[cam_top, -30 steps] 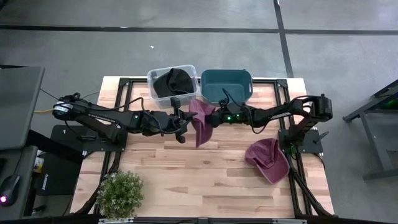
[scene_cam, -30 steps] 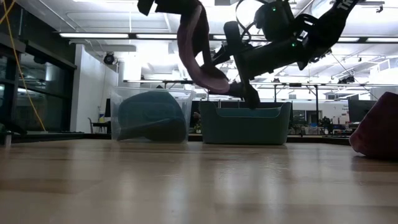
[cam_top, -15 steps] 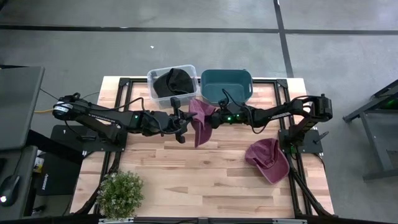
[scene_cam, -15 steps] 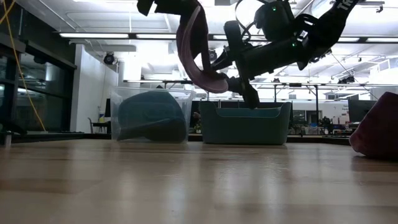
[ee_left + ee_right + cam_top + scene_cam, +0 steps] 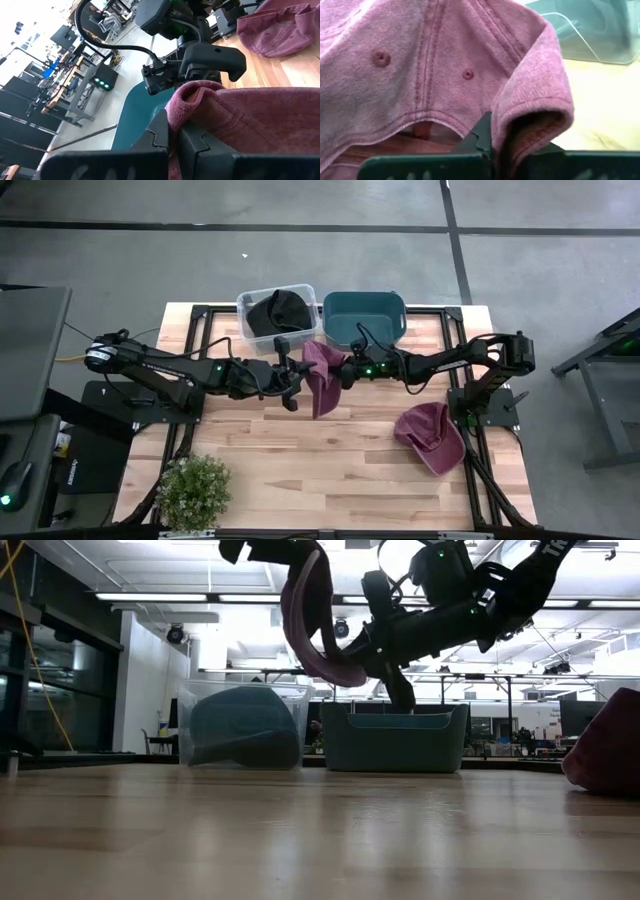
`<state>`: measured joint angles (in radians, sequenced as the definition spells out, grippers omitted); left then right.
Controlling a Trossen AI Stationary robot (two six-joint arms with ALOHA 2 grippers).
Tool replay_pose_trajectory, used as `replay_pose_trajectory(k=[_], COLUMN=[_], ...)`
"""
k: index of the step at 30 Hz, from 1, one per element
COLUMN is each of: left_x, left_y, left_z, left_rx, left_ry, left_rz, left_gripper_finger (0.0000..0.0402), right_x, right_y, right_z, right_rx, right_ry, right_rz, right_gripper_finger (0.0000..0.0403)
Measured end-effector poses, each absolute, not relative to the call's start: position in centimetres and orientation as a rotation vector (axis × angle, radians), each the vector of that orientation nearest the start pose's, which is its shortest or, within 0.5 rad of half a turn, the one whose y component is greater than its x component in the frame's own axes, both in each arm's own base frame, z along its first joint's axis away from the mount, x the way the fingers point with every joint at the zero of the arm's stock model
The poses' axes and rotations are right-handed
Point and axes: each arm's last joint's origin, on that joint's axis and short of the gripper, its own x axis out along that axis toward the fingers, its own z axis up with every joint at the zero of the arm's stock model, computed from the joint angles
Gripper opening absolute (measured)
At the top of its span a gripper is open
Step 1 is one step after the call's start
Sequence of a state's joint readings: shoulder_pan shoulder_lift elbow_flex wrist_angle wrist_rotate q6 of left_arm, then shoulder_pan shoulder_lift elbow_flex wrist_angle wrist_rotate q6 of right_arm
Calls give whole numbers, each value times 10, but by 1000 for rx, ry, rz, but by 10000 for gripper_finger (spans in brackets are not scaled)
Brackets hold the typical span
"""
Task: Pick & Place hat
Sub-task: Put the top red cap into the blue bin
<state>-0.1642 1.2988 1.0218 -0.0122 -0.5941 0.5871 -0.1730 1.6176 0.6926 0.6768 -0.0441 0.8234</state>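
Just in front of the teal bin (image 5: pixel 364 318), the left tool (image 5: pixel 303 377) and right tool (image 5: pixel 338 370) both clench the raised maroon cap (image 5: pixel 322 373).

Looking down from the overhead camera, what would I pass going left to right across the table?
Potted plant → clear bin holding a dark hat → maroon hat held up between the two grippers → teal bin → second maroon hat lying on the table.
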Motion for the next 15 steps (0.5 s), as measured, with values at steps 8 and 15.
replay_pose_trajectory(k=[8,15], left_x=[287,287], left_y=[-31,-31], left_z=[321,318], left_rx=[644,619], left_ry=[396,413], left_rz=[334,332], left_gripper_finger=[20,127], right_x=[317,316], right_y=[-54,-54], right_z=[183,182], right_rx=[826,820], right_ry=[190,197], right_rz=[-217,-219], right_gripper_finger=[11,11])
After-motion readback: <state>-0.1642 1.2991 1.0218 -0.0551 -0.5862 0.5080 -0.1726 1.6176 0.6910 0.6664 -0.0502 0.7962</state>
